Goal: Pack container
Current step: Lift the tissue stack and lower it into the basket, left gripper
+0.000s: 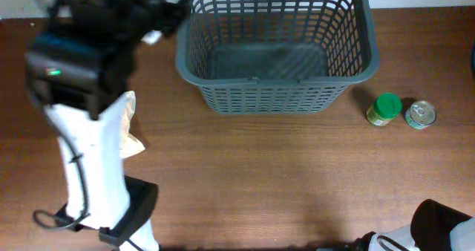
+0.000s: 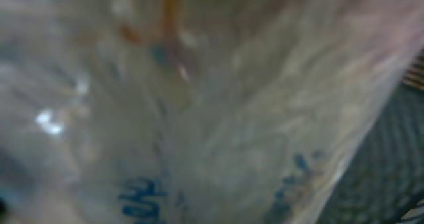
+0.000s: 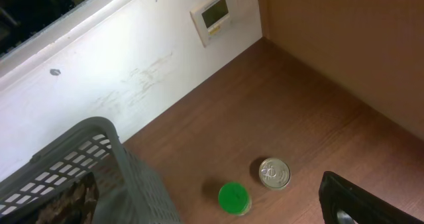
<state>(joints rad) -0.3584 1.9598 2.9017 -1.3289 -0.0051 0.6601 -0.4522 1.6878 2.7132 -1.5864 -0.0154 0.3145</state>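
Here, the container (image 1: 274, 95), a large dark grey lattice basket, stands on the brown bench (image 1: 260, 177) near its far edge. Right of the container sit a green-lidded jar (image 1: 385, 108) and, just beside it, a small tin can (image 1: 420, 114). The left arm (image 1: 82, 65) reaches to the container's left rim. Blurred clear plastic (image 2: 199, 118) with blue print fills its wrist view, so I cannot tell how its fingers stand. The right arm (image 1: 441, 225) sits well right of the container, with its fingers (image 3: 348, 197) barely visible but wide open.

Container (image 1: 274, 96) | dark grey plastic basket, slotted lattice walls, rectangular rim | upright, top open | 12 o'clock in overhead view
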